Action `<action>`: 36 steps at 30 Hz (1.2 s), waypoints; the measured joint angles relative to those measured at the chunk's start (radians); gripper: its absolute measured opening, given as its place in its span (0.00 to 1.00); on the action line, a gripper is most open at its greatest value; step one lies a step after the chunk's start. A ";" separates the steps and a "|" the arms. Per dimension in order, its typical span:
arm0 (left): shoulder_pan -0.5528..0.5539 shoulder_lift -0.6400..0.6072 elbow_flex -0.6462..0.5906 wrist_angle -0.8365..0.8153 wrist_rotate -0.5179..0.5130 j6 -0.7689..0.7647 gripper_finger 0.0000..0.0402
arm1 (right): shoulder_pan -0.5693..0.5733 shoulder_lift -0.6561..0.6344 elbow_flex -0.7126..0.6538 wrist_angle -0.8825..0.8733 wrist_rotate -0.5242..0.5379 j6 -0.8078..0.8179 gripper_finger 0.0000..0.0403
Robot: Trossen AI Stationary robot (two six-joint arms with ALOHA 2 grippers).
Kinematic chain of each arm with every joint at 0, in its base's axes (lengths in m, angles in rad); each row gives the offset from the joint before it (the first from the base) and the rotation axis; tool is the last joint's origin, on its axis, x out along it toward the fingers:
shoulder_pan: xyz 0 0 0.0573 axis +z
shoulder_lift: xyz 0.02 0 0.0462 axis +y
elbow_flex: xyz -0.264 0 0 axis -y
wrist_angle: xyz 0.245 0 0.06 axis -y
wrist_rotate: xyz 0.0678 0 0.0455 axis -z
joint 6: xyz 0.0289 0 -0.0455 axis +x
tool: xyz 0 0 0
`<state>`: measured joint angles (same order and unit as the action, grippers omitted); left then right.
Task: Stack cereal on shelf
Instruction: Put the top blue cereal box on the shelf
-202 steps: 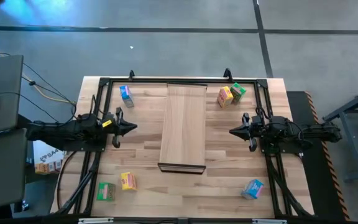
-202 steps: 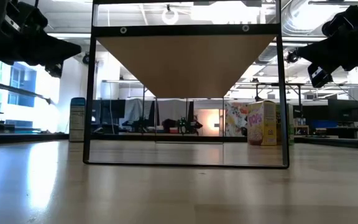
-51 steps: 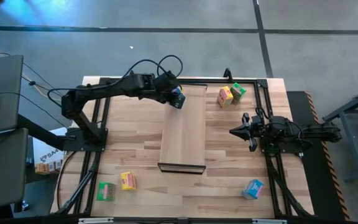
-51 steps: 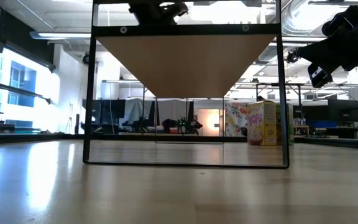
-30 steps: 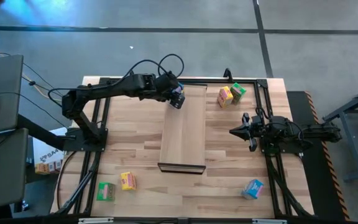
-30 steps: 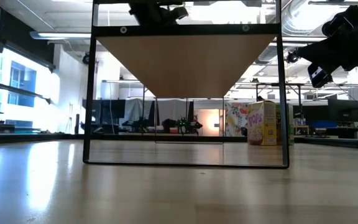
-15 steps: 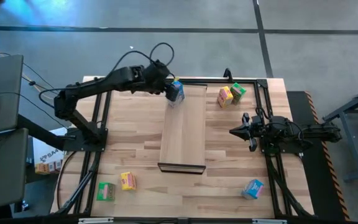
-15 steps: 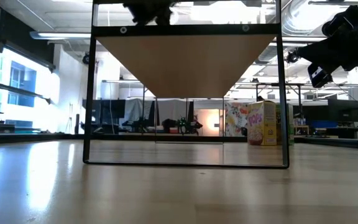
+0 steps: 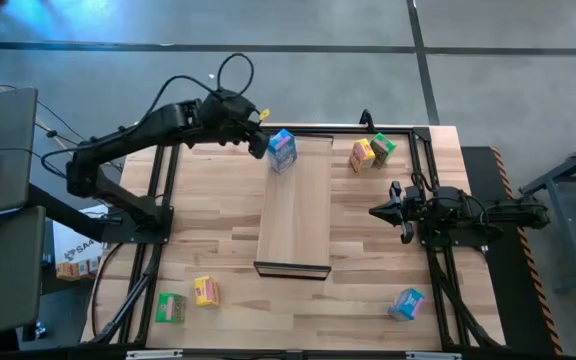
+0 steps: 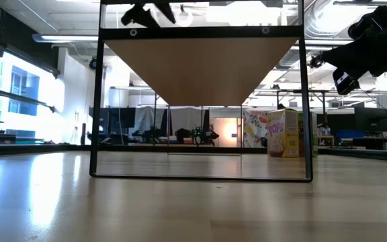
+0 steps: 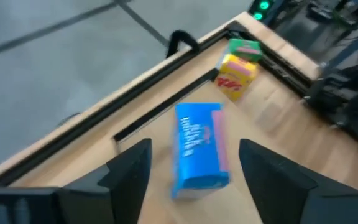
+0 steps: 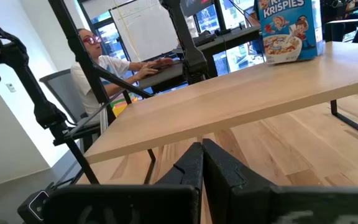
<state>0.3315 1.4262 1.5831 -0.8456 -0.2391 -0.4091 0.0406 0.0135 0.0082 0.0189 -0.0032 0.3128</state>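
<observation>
We see the blue cereal box [image 9: 282,150] standing upright at the far end of the shelf [image 9: 296,215], just ahead of our left fingers [image 11: 129,171], which are released and apart from it, so the box rests there alone. Our right fingers [image 12: 201,163] are clenched on nothing, beside the shelf's right side, because that arm waits, we judge

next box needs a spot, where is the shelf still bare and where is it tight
The shelf is bare from the blue cereal box at its far left corner down to its dark front edge. That far corner is tight: the open left gripper hangs just beside the box. The shut right gripper waits off the shelf's right side.
</observation>
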 joint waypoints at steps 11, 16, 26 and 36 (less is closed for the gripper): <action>0.060 -0.208 -0.460 0.360 0.024 -0.173 0.03 | 0.000 0.000 0.000 0.000 0.000 0.000 0.00; 0.087 -0.211 -0.601 0.494 0.118 -0.271 0.01 | 0.000 0.000 0.000 0.000 0.000 0.000 0.00; 0.057 -0.127 -0.671 0.726 0.133 -0.373 0.00 | 0.000 0.000 0.000 0.000 0.000 0.000 0.00; 0.017 -0.098 -0.672 0.743 0.157 -0.428 0.00 | 0.000 0.000 0.000 0.000 0.000 0.000 0.00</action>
<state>0.3482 1.3281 0.9112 -0.1029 -0.0818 -0.8375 0.0406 0.0139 0.0082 0.0185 -0.0032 0.3130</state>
